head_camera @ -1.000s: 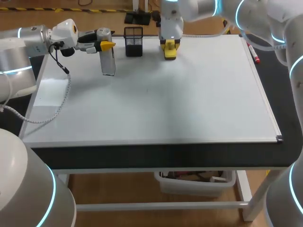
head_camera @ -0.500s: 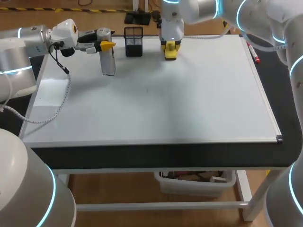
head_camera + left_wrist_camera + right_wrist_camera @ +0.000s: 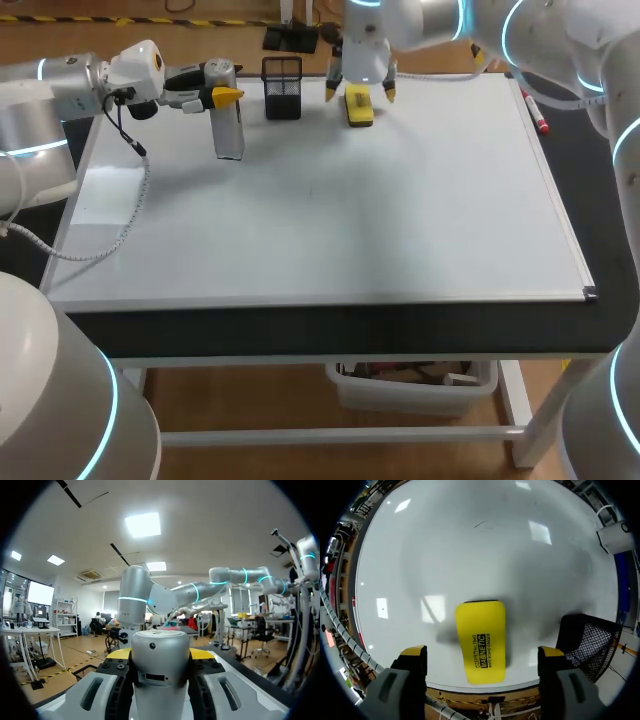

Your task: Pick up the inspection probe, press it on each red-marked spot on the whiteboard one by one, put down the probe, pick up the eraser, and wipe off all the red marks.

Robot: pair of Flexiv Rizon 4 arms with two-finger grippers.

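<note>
Dark surface (image 3: 340, 330) carrying a whiteboard (image 3: 330, 230) that covers nearly all of its top, seen from above and behind. Nearest the viewer the board is plain white; toward its left edge lies a pale rectangular patch (image 3: 105, 195), and near the middle a faint grey streak (image 3: 310, 186), which also shows ahead of the right arm's fingers in the right wrist view (image 3: 487, 525). Farther back on the right, a red marker (image 3: 535, 112) lies just beside the board's right edge. At far left, the left pincer (image 3: 218, 92) comes in sideways and is clamped on the inspection probe (image 3: 227, 125), a grey cylinder with a silver cap, held upright over the board's far left part; whether its lower end touches the board cannot be told. In the left wrist view the probe's cap (image 3: 160, 655) fills the gap of the left pincer (image 3: 160, 653), with a yellow tip pressed to each side. Beyond the probe and just beside it stands a black mesh basket (image 3: 282, 87) at the board's far edge. Next to the basket the yellow eraser (image 3: 358, 108) lies flat on the board, also at the far edge. The right pincer (image 3: 359, 92) hangs directly over it, spread wide, one yellow tip to each side. The right wrist view confirms this: eraser (image 3: 481, 641) between the fingers (image 3: 412, 652) of the right pincer (image 3: 481, 655), touched by neither, with the mesh basket (image 3: 587, 640) just outside one finger.
</note>
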